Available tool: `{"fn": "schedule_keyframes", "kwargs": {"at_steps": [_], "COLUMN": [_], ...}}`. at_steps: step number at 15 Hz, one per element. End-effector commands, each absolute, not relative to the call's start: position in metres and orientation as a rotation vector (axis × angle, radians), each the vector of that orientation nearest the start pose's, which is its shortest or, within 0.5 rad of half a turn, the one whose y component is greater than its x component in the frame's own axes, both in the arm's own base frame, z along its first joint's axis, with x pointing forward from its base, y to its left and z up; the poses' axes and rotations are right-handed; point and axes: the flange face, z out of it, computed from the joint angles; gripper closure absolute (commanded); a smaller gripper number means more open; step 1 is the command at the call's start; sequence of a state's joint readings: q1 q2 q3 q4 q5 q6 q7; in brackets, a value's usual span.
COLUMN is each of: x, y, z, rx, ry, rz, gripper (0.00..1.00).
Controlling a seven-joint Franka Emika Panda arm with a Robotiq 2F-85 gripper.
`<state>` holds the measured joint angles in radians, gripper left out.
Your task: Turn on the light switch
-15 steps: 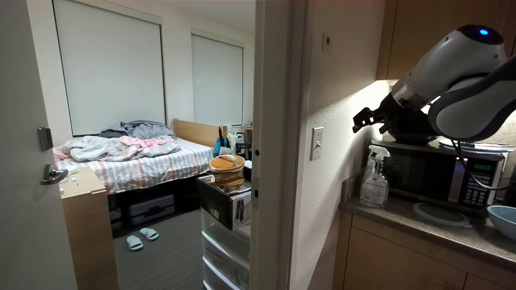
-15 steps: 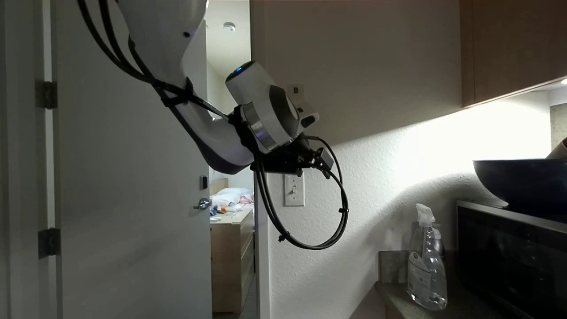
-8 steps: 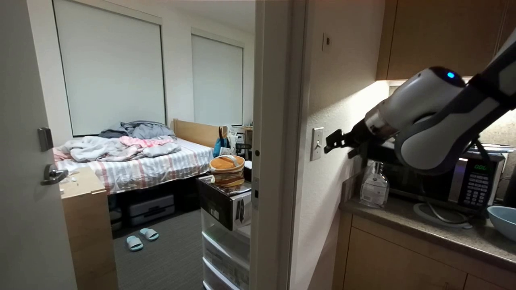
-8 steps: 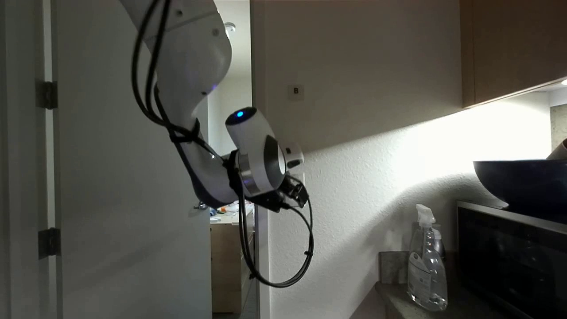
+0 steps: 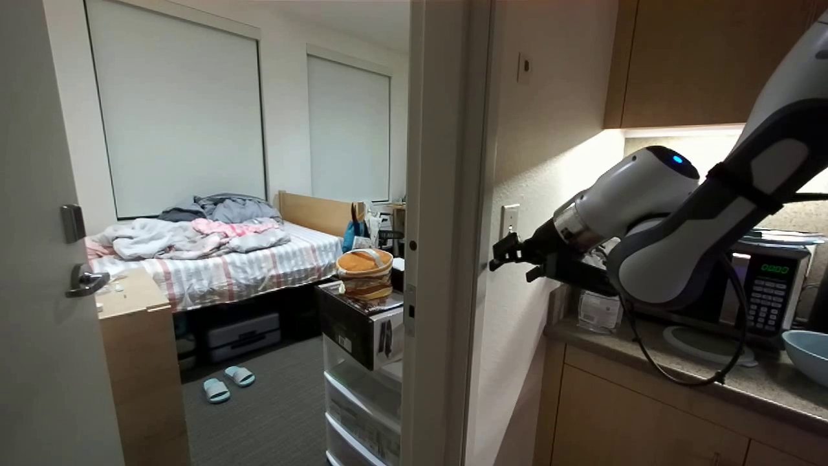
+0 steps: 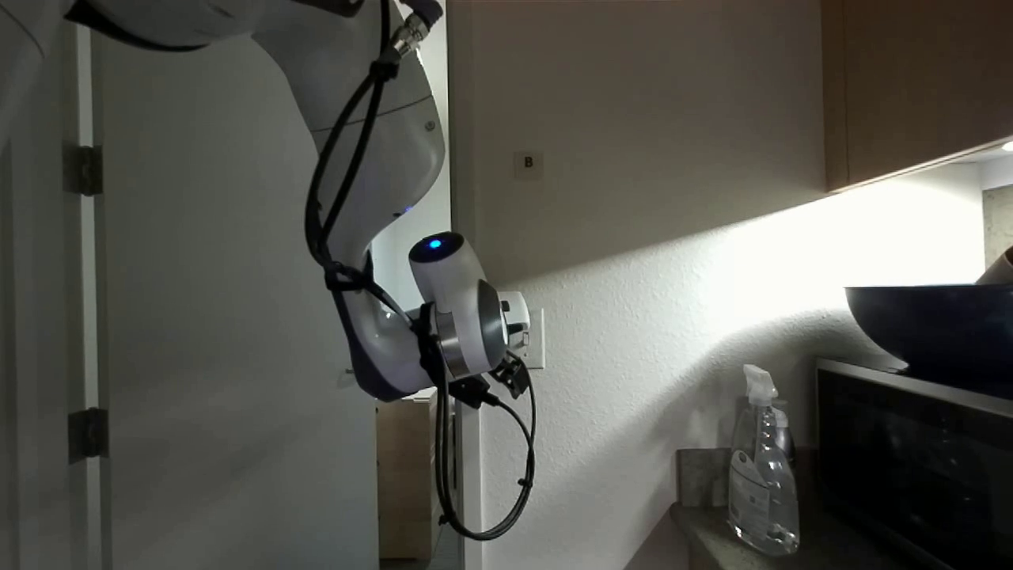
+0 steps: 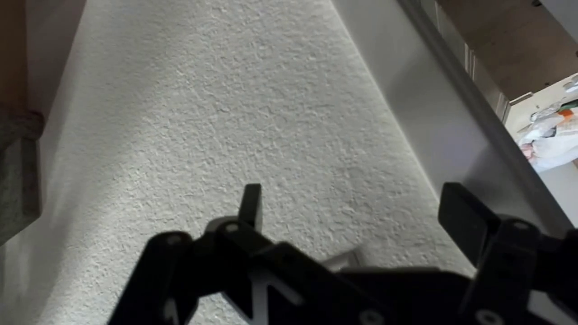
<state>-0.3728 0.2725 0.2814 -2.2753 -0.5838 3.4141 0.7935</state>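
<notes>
The light switch (image 5: 510, 217) is a white wall plate beside the door frame; my gripper covers its lower part in this exterior view. In an exterior view the plate's right side and toggle (image 6: 525, 339) show behind my wrist. My gripper (image 5: 514, 264) is in front of and just below the plate, close to the wall; I cannot tell if it touches. In the wrist view my gripper (image 7: 354, 203) is open, its two black fingers wide apart with only textured wall between. A corner of the plate (image 7: 343, 260) shows low in the wrist view, mostly hidden behind the gripper.
The door frame (image 5: 446, 194) stands beside the switch, near one finger. A spray bottle (image 6: 764, 475) and black microwave (image 6: 910, 443) stand on the counter (image 5: 647, 362). A cabinet (image 5: 698, 65) hangs above. My arm's cable loop (image 6: 487, 534) hangs below the wrist.
The arm has come down and across toward the wall. The gripper passed from beside the microwave to the switch plate, then slightly below it. The fingers stay apart.
</notes>
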Motion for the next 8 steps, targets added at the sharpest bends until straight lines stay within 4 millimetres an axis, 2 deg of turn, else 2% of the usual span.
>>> {"fn": "schedule_keyframes", "kwargs": {"at_steps": [1,6,7,8], "x": [0.563,0.544,0.560,0.557], "y": [-0.003,-0.034,-0.029,-0.033], "z": [0.346,0.370,0.356,0.362], "rx": [-2.622,-2.570,-2.590,-2.582], "ry": [0.471,0.660,0.605,0.630], "rz": [-1.146,-1.220,-1.191,-1.206], "gripper": [0.00,0.00,0.00,0.00]}}
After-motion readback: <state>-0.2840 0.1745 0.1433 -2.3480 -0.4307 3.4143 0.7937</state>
